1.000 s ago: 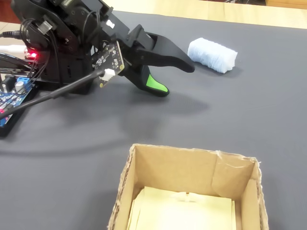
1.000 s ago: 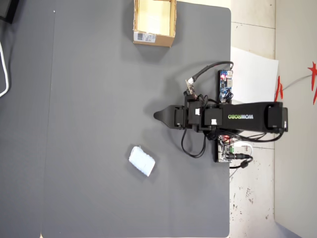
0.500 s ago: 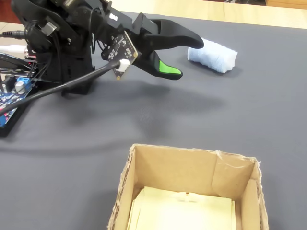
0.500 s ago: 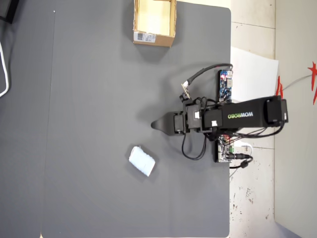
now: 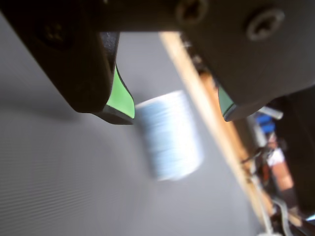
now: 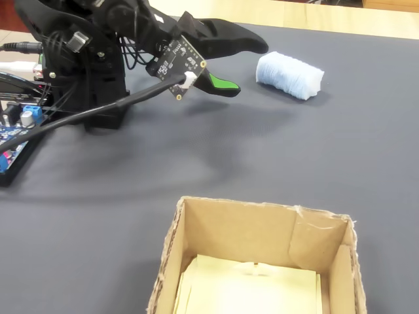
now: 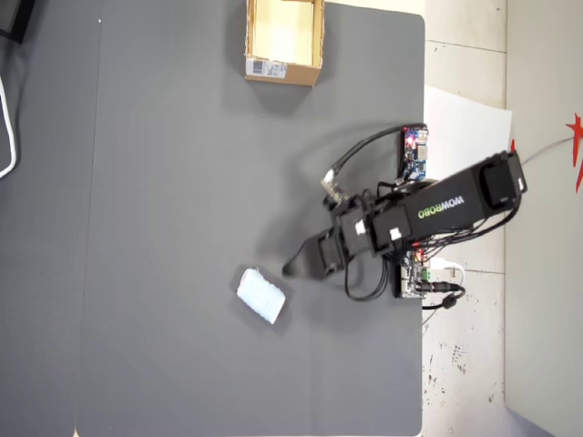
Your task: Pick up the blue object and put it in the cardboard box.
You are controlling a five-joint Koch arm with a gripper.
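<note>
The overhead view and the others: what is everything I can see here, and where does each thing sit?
blue object: one, pale blue, lying alone on the mat, apart from the gripper.
cardboard box: one, tan, open, at the mat's top edge in the overhead view.
mat: one, dark grey, covering the table.
circuit boards: blue, beside the arm's base.
arm: one, black, angled toward the blue object.
gripper: one, black with green pads, open, above the mat.

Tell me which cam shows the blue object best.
The fixed view: the blue object is sharp, unobstructed, on the mat. The overhead view shows it small; the wrist view shows it blurred between the jaws of the gripper.
</note>
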